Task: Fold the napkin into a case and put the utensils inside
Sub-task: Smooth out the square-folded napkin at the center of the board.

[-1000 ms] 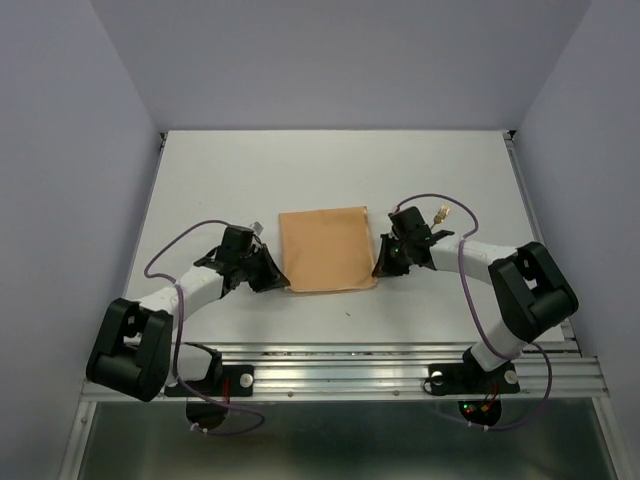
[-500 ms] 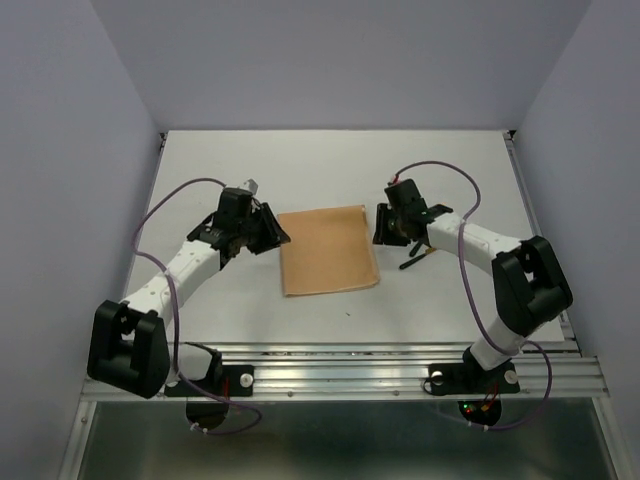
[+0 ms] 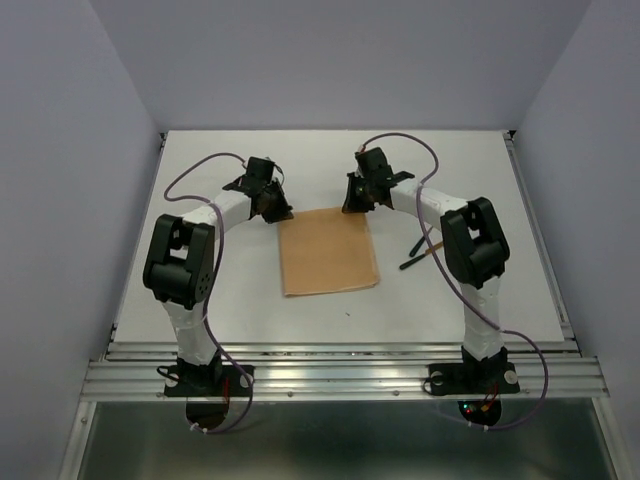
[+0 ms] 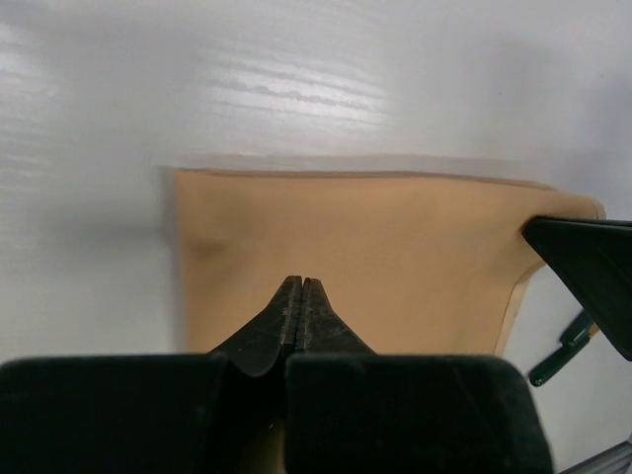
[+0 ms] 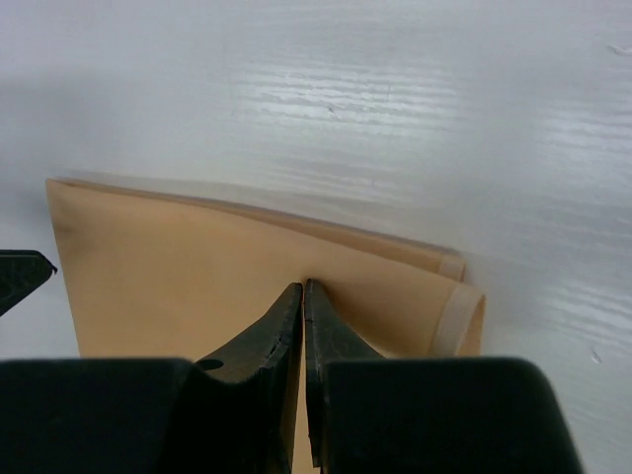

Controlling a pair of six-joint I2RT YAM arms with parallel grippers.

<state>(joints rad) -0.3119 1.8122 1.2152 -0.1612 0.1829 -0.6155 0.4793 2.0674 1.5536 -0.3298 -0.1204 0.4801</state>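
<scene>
Napkin (image 3: 327, 252) lay flat at the middle of the table (image 3: 200, 300) as a folded rectangle, too broad as yet to serve as a slim pocket. Both arms reached to its far edge, presumably to carry that edge over for another fold. The left gripper (image 3: 277, 210) sat at the far left corner with its jaws pressed together over the cloth. The right gripper (image 3: 353, 203) sat at the far right corner, where doubled layers showed, its jaws drawn to a hairline slit. Whether either had actually pinched cloth could not be told from the wrist views. Two dark-handled utensils (image 3: 420, 256) lay on the table just right of the napkin, partly hidden by the right arm and out of the way of the folding.
</scene>
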